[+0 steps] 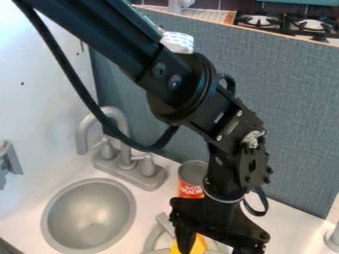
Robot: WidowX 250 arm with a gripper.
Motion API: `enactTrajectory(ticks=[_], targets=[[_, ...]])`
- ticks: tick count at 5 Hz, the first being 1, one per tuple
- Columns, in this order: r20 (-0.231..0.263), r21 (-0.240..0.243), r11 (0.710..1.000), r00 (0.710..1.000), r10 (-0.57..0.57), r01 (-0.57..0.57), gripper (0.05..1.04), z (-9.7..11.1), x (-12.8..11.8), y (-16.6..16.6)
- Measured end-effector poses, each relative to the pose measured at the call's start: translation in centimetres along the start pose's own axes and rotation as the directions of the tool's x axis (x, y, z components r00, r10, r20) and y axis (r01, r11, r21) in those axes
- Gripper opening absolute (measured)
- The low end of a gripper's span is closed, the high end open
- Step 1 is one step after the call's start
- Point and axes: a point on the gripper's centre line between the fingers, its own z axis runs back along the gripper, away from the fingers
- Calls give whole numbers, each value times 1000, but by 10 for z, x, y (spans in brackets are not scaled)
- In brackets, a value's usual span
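Black mechanical hand (pixel 214 243) hangs by a yellow object (pixel 198 244), apparently not yet lifted, near the round grey sink (pixel 88 214); its grip I cannot tell. A red-labelled can (pixel 190 190) stands near the white surface's (pixel 295 225) back edge.

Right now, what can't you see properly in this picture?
All in the camera view:
Pincer: its end is cut off by the bottom edge, so I can't tell if it holds the yellow thing.
Yellow thing: partly behind the pincer and cut off below; I can't tell what it is.
Can: its right side is behind the arm.
Stove: cut off by the right edge.
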Motion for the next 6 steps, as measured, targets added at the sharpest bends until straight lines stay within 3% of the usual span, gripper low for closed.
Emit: enactTrajectory(ticks=[1, 2, 3, 4, 5, 6], targets=[[-19, 13, 1000, 1000, 4, -4, 1000, -6, -4, 3], [18, 65, 996, 998, 57, -58, 1000, -3, -6, 36], [19, 113, 989, 995, 96, -97, 1000, -12, -11, 64], [-46, 152, 980, 989, 137, -129, 1000, -30, -21, 79], [-140, 144, 985, 984, 112, -92, 1000, -58, -29, 84], [-134, 106, 991, 986, 99, -85, 1000, -81, -31, 85]])
